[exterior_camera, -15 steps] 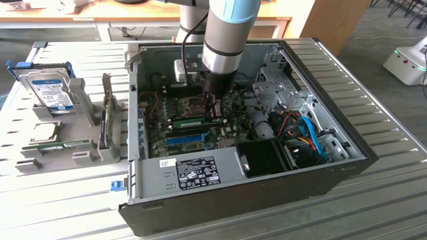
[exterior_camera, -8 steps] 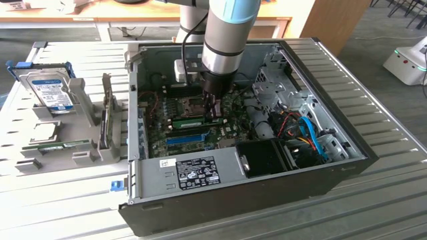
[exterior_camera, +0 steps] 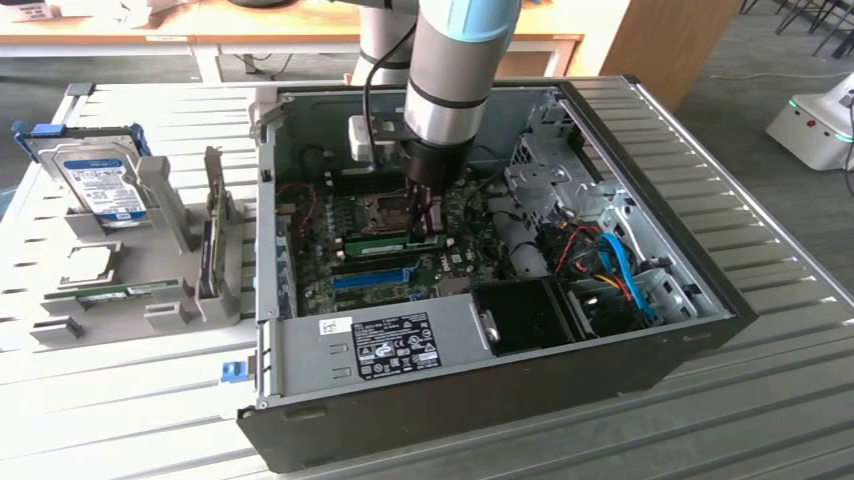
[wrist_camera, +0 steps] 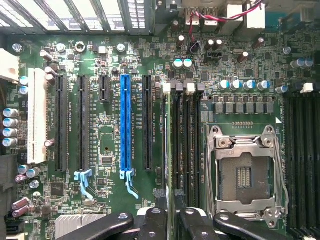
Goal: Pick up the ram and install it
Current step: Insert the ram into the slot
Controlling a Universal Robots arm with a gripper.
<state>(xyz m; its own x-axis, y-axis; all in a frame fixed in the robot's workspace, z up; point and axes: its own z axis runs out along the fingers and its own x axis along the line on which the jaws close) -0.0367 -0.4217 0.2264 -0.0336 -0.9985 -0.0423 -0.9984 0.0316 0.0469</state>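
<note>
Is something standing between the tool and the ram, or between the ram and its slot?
Nothing visible does. The ram stands on edge in the row of black memory slots beside the processor socket, and the tool is directly over its end. Whether it is pressed fully in cannot be told.

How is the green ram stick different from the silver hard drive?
The ram is thin and green; the hard drive is boxy and silver with a blue-and-white label. The ram stands inside the computer case, under the gripper; the hard drive stands outside it in a grey holder, at the exterior view's left. Both stand on edge.
</note>
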